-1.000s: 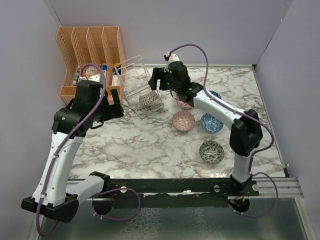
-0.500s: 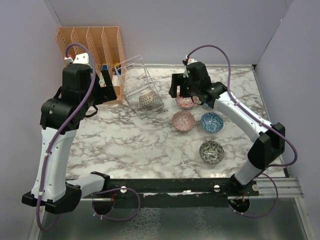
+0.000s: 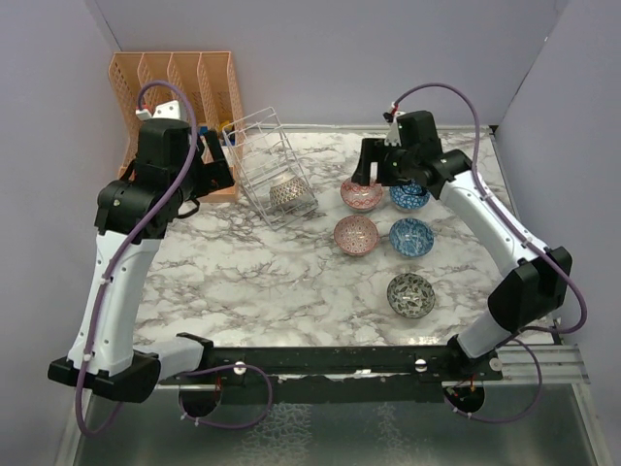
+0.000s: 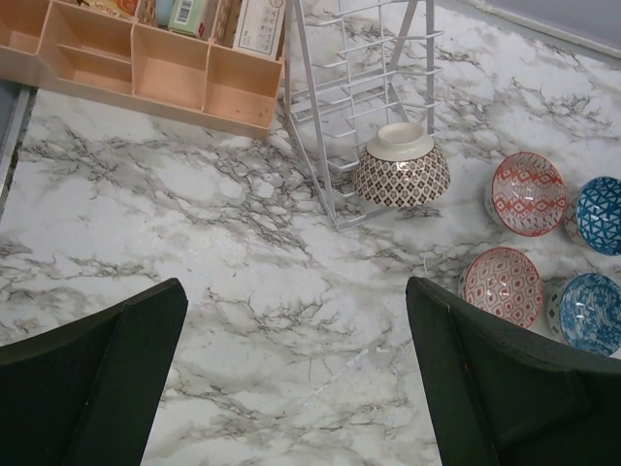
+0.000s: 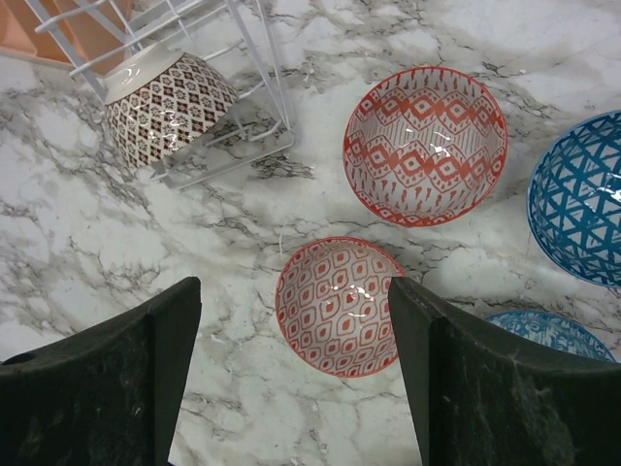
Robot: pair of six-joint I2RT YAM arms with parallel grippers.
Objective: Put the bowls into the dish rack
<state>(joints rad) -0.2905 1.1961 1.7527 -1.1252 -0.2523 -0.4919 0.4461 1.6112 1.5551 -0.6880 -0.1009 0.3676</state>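
Right hand (image 5: 291, 286) open, above red bowls (image 5: 424, 146)

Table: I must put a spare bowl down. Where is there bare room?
Bare marble in front of the rack, left of the pink bowl and grey bowl. Crowded right of the rack, where five bowls sit close together.

The marble worktop (image 3: 262, 282) is carrying a peach organiser (image 3: 175, 83) at its far left, a wire dish rack (image 3: 267, 160) just beside it, and, rightward, a red bowl (image 3: 361, 194), pink bowl (image 3: 356, 234), far blue bowl (image 3: 408, 195), near blue bowl (image 3: 411, 237) and dark bowl (image 3: 410, 294).
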